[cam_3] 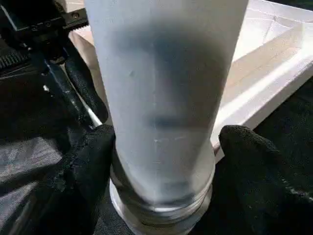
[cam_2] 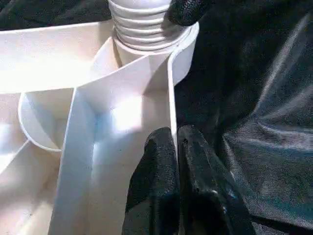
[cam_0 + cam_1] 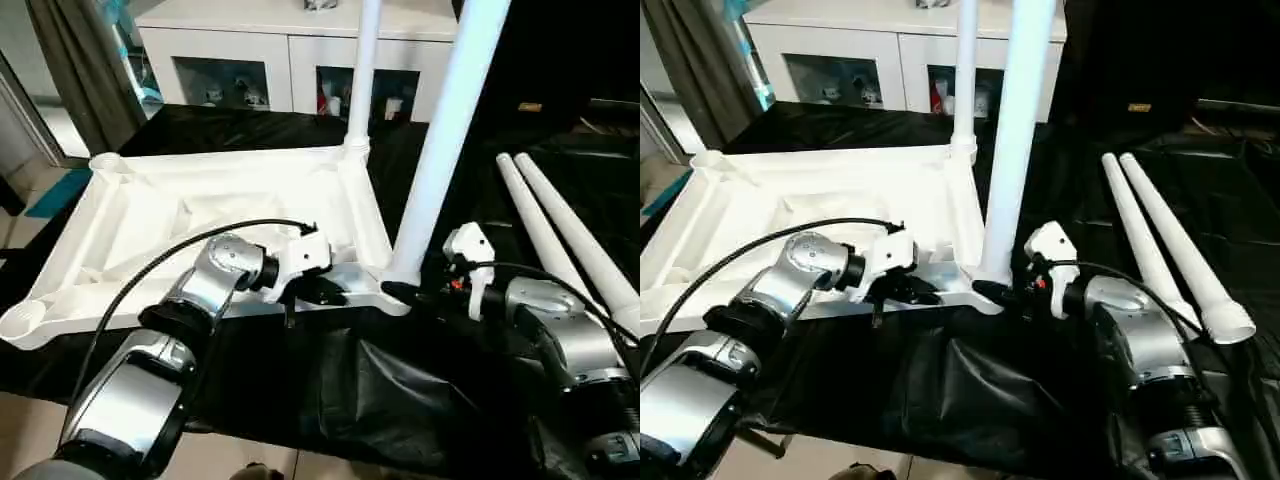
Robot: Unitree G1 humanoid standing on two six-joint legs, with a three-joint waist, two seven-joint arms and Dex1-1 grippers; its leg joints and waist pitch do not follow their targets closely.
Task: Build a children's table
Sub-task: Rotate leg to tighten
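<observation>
The tabletop (image 3: 150,210) lies underside up on the black cloth (image 3: 400,400). My left gripper (image 2: 173,147) is pinched on its near rim; my right gripper (image 1: 164,142) straddles the upright leg (image 3: 445,140) at the near corner socket, fingers (image 1: 83,166) wide, barely touching

White cabinet (image 3: 290,45), black cloth (image 3: 400,400)

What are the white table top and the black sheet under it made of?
The table top looks like smooth white moulded plastic: thin ribs and rounded corner sockets show on its underside. The black sheet looks like thin plastic film, since it wrinkles and shines, though it might be a coated cloth.
</observation>
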